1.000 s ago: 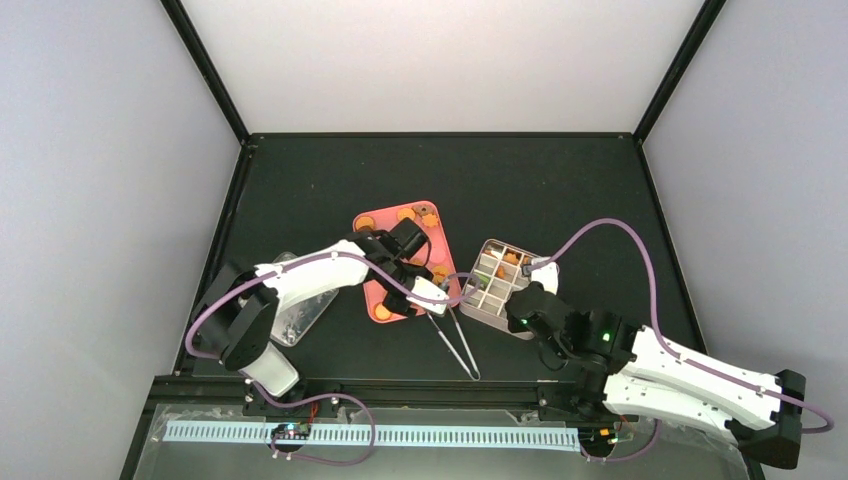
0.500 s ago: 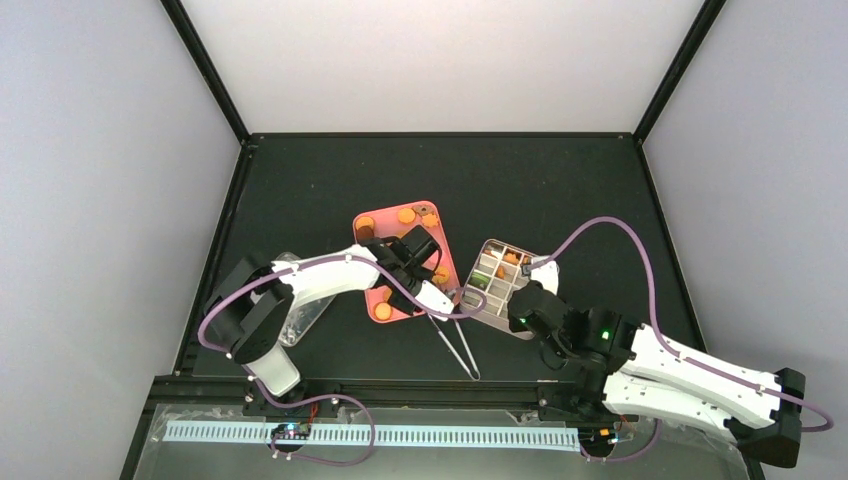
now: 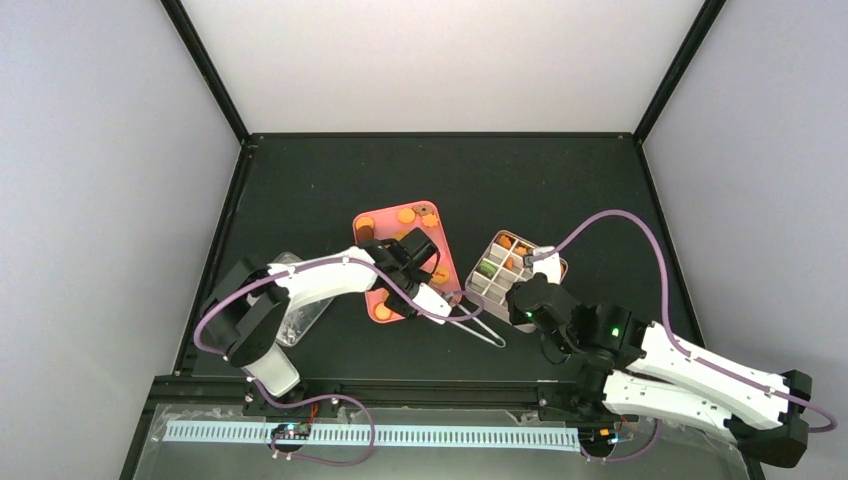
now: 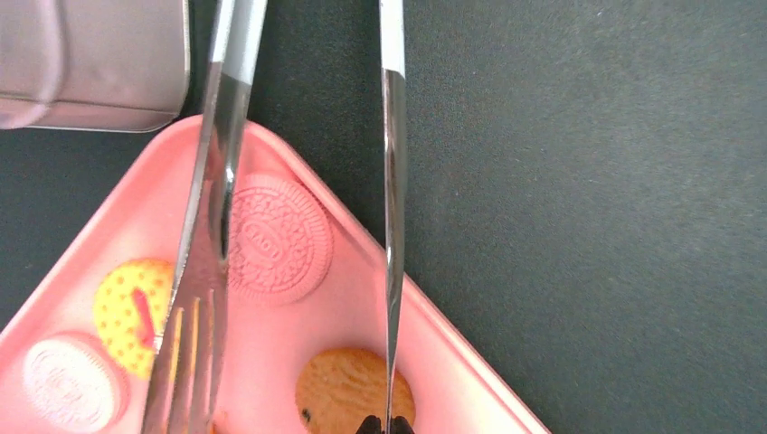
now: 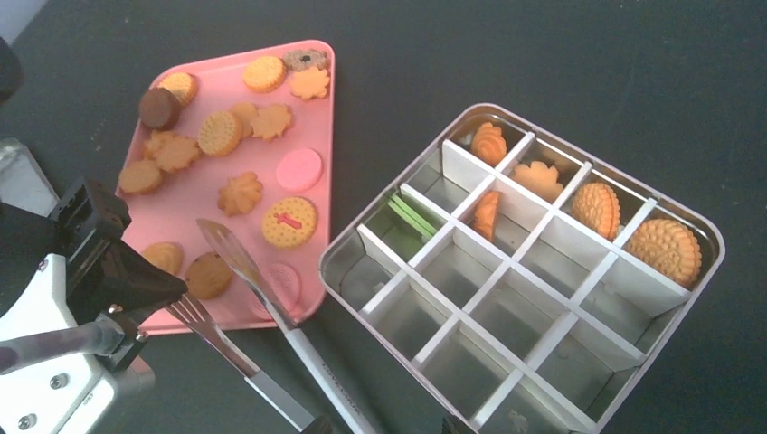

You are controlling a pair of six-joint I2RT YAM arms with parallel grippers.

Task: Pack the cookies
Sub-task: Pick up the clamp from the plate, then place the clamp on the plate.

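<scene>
The cookies (image 5: 289, 221) lie scattered on a pink tray (image 5: 327, 136), which sits mid-table (image 3: 383, 212). Several more cookies (image 5: 665, 249) fill far cells of the divided metal box (image 5: 357, 271), right of the tray (image 3: 490, 290). My left gripper (image 4: 391, 425) hangs over the tray's near corner (image 3: 452, 302), shut on one arm of the metal tongs (image 4: 392, 181). A pink cookie (image 4: 276, 237) lies between the tong arms and a brown one (image 4: 348, 389) is under the gripper. The tongs (image 5: 312, 362) run back toward my right gripper (image 5: 383, 425), whose fingers stand apart beside the box's near corner (image 3: 520, 300).
A grey metal lid (image 3: 300, 310) lies left of the tray, under the left arm, and the divided metal box shows in the left wrist view's top corner (image 4: 90, 63). Purple cables loop off both arms. A black frame (image 3: 440, 135) borders the dark table.
My left gripper has closed on the tongs. The tongs' handle end has swung right, toward the right gripper. The box has shifted slightly away and turned.
</scene>
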